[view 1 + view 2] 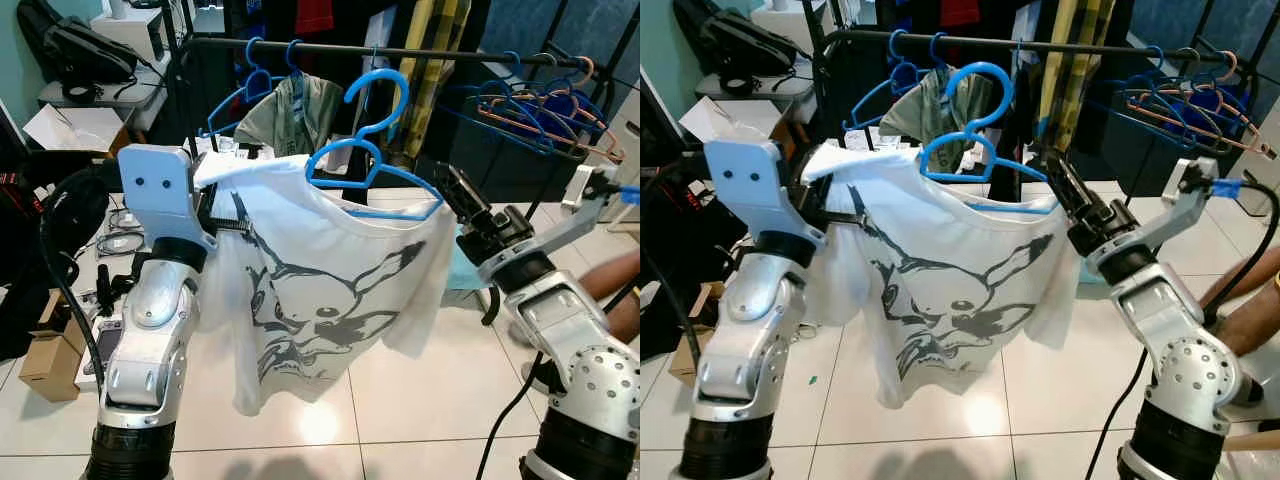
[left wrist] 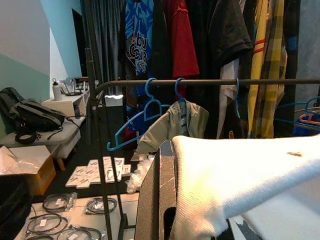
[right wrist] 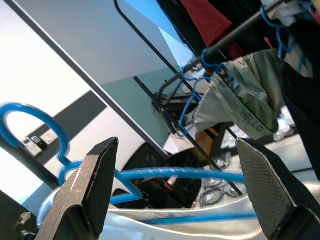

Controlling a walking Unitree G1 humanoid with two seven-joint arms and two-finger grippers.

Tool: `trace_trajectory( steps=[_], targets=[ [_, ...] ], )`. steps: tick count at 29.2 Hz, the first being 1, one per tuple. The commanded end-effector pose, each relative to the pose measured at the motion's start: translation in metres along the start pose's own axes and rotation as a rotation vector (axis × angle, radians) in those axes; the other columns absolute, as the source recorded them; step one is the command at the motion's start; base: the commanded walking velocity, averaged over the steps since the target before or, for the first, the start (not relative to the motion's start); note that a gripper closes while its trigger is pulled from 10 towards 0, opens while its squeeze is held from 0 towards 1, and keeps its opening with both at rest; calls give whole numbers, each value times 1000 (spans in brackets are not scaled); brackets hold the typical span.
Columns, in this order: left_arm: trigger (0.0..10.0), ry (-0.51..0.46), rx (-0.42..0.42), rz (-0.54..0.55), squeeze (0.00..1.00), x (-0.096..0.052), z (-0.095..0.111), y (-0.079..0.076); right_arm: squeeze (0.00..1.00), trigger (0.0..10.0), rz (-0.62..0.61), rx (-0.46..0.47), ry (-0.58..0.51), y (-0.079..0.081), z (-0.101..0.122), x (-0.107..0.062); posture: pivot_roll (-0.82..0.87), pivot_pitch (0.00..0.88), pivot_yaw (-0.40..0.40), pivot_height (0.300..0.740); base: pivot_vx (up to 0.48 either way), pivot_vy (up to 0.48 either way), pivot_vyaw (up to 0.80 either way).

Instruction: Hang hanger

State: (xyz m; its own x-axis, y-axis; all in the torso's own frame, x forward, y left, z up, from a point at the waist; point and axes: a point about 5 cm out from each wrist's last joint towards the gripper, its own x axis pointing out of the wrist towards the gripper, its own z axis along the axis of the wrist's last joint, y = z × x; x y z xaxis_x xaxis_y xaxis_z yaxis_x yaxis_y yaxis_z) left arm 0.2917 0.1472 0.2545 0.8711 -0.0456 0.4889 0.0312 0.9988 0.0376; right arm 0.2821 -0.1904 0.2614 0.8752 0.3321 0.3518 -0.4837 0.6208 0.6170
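Left gripper first, middle left of the frame: its black fingers are pinched on the shoulder of the white t-shirt, and the left wrist view shows thick knit cloth bunched against one finger. That shirt is soft, floppy cotton with a grey cartoon print, draped over the blue hanger, which sits about centre frame with its hook up just below the black rail.

Moving right, the right gripper is at the hanger's right end. In its wrist view the two fingers are spread wide with the blue bar running between them, so I'd call it open around the arm, not clamping it.

If I'm doing this step, I'd close the right side on the bar before lifting, otherwise the thin, slick plastic can swivel. Then raise both ends level, aim the round hook at the bare stretch of rail between the olive garment and the empty blue and pink hangers at upper right, and lower it on. The shirt's weight hangs left, so tipping looks like the main risk.
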Motion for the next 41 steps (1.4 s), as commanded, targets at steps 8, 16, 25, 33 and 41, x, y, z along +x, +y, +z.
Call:
trace_trajectory(
  steps=[8,16,25,33,41],
  targets=[
    [10000,85,4,88,0,-6,-19,9,0,10000,-1,-102,-37,5,18,-3,-104,94,-22,740,0,0,0],
    [10000,101,-33,206,0,-5,-20,26,0,10000,-289,-201,80,-34,-1,-13,-102,97,-25,740,0,0,0],
    [10000,75,-56,203,0,-5,-14,26,0,10000,-339,-169,113,-50,-15,-16,-95,94,-26,740,0,0,0],
    [10000,71,-72,175,0,-5,-14,20,0,9529,-285,-84,114,-55,-29,5,-83,92,-22,740,0,0,0],
    [10000,65,-74,150,0,-4,-13,16,0,9490,-265,-95,176,-55,-41,16,-80,94,-22,740,0,0,0]
  ],
)
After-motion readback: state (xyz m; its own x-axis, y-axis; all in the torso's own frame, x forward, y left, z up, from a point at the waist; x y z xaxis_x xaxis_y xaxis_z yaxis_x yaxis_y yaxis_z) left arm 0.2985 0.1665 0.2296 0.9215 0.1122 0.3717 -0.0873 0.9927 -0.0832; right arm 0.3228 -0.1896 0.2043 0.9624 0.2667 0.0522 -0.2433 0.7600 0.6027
